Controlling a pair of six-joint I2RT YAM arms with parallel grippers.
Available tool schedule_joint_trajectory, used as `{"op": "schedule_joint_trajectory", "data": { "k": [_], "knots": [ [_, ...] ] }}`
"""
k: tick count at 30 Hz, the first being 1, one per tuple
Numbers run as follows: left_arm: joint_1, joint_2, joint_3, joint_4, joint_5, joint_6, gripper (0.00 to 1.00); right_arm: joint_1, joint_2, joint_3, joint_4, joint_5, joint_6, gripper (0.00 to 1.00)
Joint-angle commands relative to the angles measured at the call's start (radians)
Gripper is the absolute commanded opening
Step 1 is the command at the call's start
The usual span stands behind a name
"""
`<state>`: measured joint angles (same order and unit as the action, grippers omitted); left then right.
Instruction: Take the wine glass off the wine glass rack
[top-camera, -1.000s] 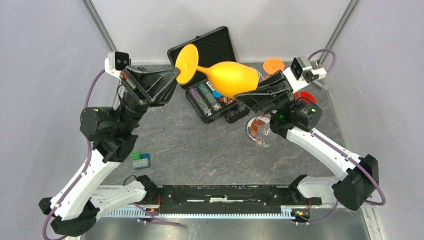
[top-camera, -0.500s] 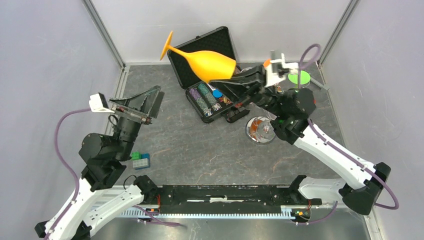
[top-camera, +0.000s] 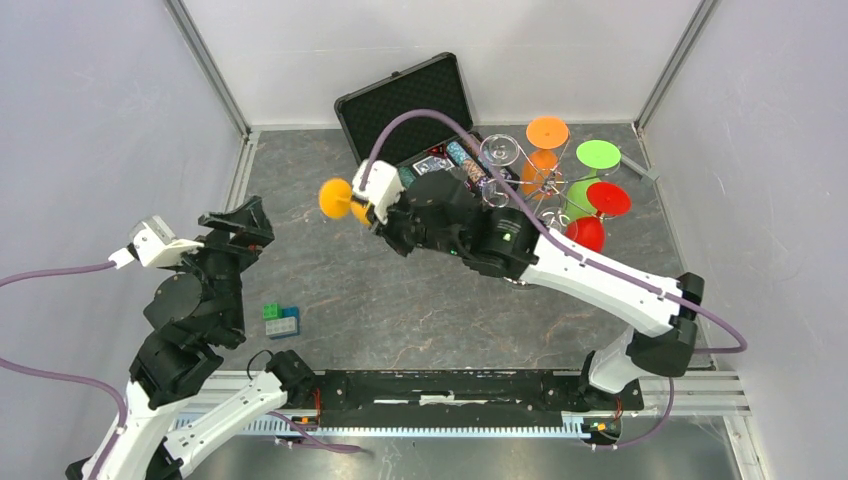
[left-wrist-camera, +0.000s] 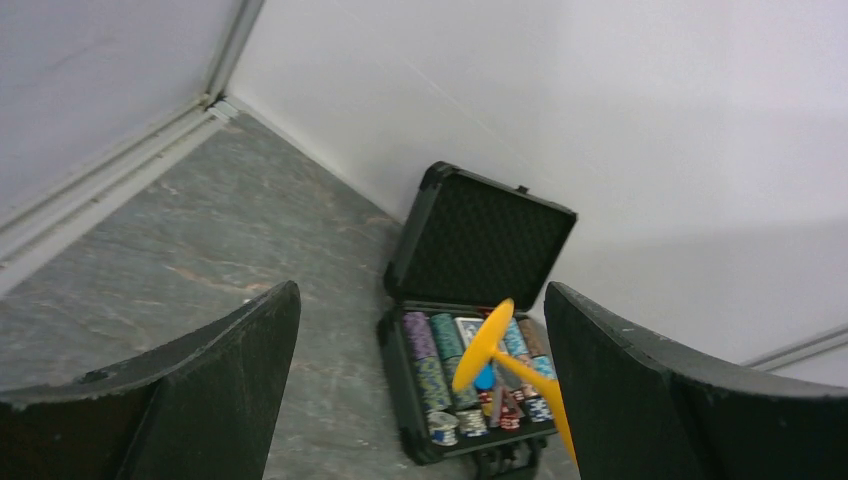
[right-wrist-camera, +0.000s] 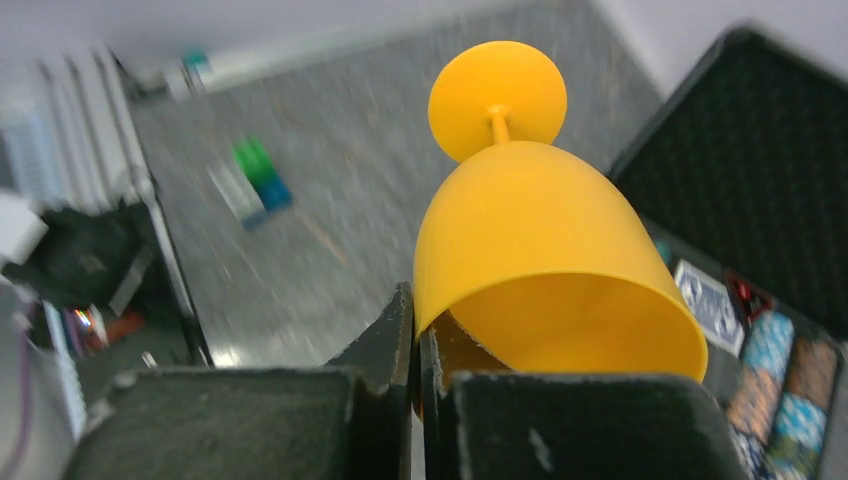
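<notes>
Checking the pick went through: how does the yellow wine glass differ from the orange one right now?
The yellow wine glass is held at its rim by the right gripper; the orange wine glass hangs on the wine glass rack. Yellow lies sideways, foot toward the left gripper; orange's foot faces up. Both are opaque and stemmed.

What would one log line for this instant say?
right gripper: shut on yellow glass rim | yellow glass: aloft, sideways, off rack | left gripper: open, empty
</notes>
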<state>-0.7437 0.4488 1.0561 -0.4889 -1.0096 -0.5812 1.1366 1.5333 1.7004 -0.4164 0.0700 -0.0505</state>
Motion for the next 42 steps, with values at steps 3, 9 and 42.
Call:
{"op": "schedule_joint_trajectory", "data": {
  "k": [3,9,42],
  "knots": [
    [-0.003,-0.015,-0.003,-0.046,-0.063,0.141,0.95,0.008,0.046,0.04,-0.38,0.123,-0.12,0.0],
    [-0.003,-0.019,-0.004,-0.071,0.017,0.163,0.95,0.005,0.175,0.076,-0.567,0.218,-0.137,0.0],
    [-0.003,-0.067,-0.008,-0.171,0.172,0.219,1.0,-0.063,0.388,0.108,-0.685,0.068,-0.212,0.25]
  ]
}}
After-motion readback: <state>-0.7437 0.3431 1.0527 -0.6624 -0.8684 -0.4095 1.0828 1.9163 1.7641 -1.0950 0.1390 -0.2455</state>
